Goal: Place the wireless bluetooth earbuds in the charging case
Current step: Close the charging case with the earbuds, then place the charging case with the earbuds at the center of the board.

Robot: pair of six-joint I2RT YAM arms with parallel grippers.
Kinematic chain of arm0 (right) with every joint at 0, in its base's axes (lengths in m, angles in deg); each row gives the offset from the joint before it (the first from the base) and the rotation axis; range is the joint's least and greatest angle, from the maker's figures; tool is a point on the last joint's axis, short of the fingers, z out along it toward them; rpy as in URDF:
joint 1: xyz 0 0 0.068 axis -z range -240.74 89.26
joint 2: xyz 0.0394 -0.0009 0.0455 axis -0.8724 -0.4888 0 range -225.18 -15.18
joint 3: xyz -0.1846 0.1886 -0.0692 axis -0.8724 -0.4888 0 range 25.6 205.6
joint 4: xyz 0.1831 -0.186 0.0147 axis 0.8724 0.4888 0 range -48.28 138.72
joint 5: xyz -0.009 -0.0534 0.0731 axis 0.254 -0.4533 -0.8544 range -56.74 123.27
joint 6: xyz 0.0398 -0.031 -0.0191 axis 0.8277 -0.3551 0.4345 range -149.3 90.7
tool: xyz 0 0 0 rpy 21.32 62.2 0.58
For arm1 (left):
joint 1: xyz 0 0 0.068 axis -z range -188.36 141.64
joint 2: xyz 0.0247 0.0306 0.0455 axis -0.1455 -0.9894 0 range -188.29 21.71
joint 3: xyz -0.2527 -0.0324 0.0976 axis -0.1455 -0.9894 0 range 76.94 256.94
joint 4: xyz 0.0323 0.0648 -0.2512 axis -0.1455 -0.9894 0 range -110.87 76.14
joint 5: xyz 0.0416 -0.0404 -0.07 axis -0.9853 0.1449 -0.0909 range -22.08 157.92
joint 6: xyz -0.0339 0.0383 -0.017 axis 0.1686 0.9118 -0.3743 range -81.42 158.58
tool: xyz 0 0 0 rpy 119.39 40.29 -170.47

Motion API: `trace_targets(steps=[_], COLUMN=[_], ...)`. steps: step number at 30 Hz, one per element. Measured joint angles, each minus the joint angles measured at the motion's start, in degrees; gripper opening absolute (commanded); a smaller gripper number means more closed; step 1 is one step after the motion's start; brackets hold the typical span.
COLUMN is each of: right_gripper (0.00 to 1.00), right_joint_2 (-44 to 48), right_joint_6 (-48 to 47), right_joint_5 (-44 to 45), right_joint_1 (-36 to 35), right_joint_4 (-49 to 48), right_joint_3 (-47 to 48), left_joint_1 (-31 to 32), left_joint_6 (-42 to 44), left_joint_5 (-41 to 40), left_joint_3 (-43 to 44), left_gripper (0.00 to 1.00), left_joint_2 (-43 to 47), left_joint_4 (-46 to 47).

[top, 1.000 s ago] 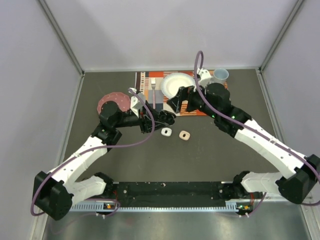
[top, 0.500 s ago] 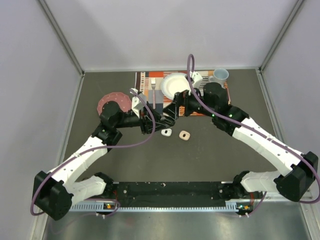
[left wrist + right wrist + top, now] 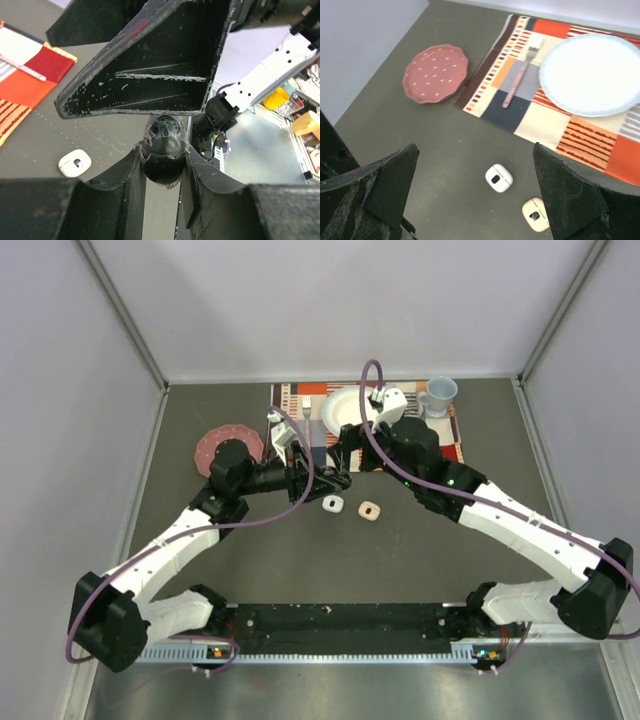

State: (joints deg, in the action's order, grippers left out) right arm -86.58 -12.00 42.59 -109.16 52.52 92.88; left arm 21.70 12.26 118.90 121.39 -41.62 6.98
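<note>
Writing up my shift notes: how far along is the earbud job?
Done: nothing I can confirm. In hand: the left claw grips a black rounded case; the right claw is open near it. Left: white case and beige case on the table, contents unclear.

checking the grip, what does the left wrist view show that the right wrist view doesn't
Only the left wrist: the black case, pinched in the left end effector.
Only the right wrist: the pink plate, the white plate and a white case.
Both: the beige case lying on the table, and the striped placemat.
</note>
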Motion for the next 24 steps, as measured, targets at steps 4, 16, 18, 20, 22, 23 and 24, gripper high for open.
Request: trace_targets(steps=[4,16,18,20,22,23,24], right_gripper=[0.99,0.99,0.99,0.99,0.99,0.99,0.99], right_joint_2=[0.0,1.53,2.34,3.15,4.0,4.31,4.63], right_joint_6=[1.53,7.32,8.41,9.53,10.69,11.08,11.54], right_joint_5=[8.22,14.97,14.4,13.44,12.5,12.09,11.65], right_joint_1=[-1.95,2.8,5.35,7.48,9.05,9.44,9.81], right_joint_4=[-2.43,0.42,1.27,2.08,2.45,2.51,2.56], right_joint_3=[-1.79,-6.08,-7.32,-8.15,-9.09,-9.42,-9.88], left_joint_1=[0.0,-0.02,-0.02,-0.02,-0.02,0.0,0.0], left_joint_6=[-2.6,-2.32,-2.29,-2.45,-2.91,-3.32,-3.87], left_joint_5=[-2.75,-10.75,-11.69,-12.46,-13.42,-13.66,-14.01], left_joint_3=[0.0,-0.42,-1.49,-3.15,-4.83,-5.46,-6.32], left_gripper=[0.0,0.0,0.0,0.0,0.0,0.0,0.0], left_joint_2=[-0.59,-0.7,-0.7,-1.03,-2.19,-2.91,-4.07], left_joint_4=[-0.81,-2.93,-3.08,-3.54,-4.72,-5.22,-5.66])
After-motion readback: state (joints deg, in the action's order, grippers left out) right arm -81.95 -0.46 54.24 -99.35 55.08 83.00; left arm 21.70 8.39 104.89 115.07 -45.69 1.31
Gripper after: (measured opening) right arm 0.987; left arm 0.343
